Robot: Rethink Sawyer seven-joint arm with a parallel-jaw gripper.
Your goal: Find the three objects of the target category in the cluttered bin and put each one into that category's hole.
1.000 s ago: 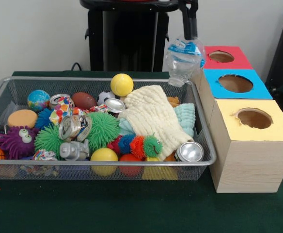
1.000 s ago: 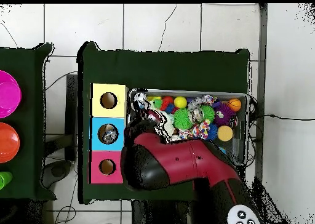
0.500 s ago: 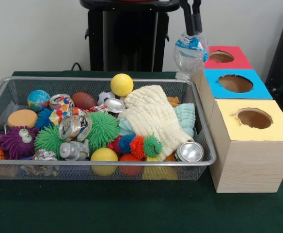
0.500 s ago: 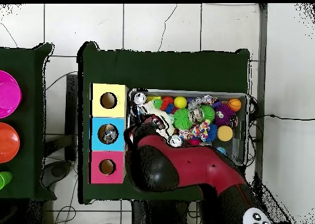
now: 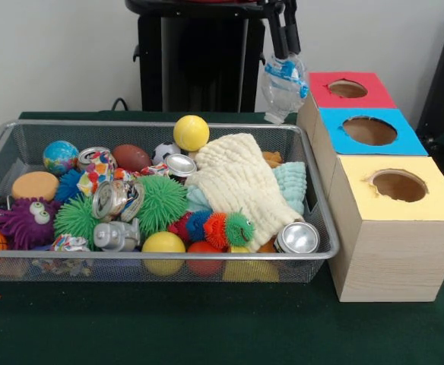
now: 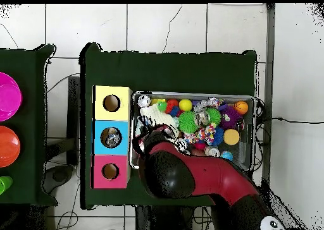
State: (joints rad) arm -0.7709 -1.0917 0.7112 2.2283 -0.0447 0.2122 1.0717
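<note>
My gripper comes down from the top edge and is shut on the base of a crushed clear plastic bottle with a blue label. The bottle hangs in the air over the wire bin's far right corner, just left of the red box. Beside it stand the blue box and the yellow box, each with a round hole on top. In the overhead view the red arm hides both gripper and bottle.
The bin holds crushed cans, balls such as a yellow one, spiky rubber toys, and a cream cloth. In the overhead view something shiny shows inside the blue box's hole.
The bottle, still in the gripper, moved a little left. In the overhead view the arm drew back toward the picture's bottom, uncovering more of the bin.
</note>
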